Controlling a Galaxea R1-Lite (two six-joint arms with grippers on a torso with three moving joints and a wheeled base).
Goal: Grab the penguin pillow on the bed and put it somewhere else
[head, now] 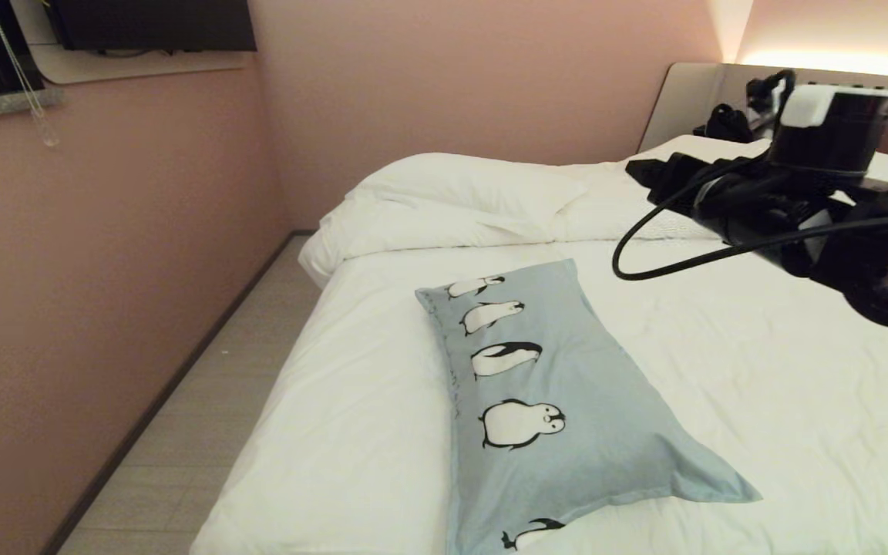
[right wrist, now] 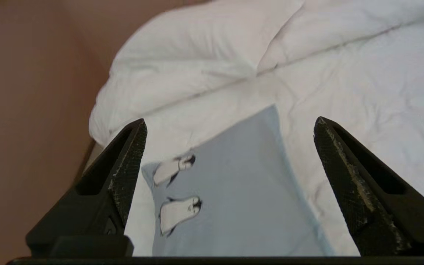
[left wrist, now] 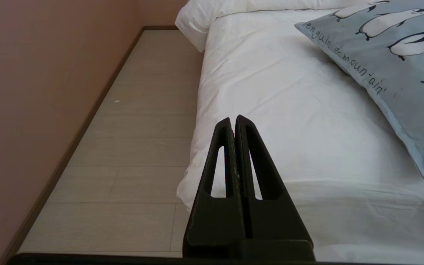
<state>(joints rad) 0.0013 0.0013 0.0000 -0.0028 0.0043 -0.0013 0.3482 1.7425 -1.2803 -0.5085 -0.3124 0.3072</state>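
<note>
On the bed (head: 721,370), across its white sheet, lies the penguin pillow (head: 560,408), a light blue-grey rectangle resting flat and slightly askew, its long side running from the near side of the bed toward the bunched white bedding (head: 459,189) at the far side. Along the pillow's left edge runs a row of black-and-white penguins, 5 of them showing in the head view, and the left wrist view shows dark script lettering on that same border. Nothing holds the pillow; it touches only the sheet.

Above the bed, to the right of the pillow, hangs the right arm, black, with a cable looping below it. From its wrist camera the right hand (right wrist: 230,158) shows both fingers (right wrist: 127,173) spread wide apart with nothing between them; the far end of the pillow, with 2 penguins, and the white bedding lie below and beyond the fingertips, clear of them.

Low by the bed's left edge sits the left hand (left wrist: 234,125), its 2 fingers pressed together and empty, pointing along the strip of pale wooden floor (left wrist: 142,110) between the bed and the pink wall (head: 105,270). The pillow lies well off to that hand's right
</note>
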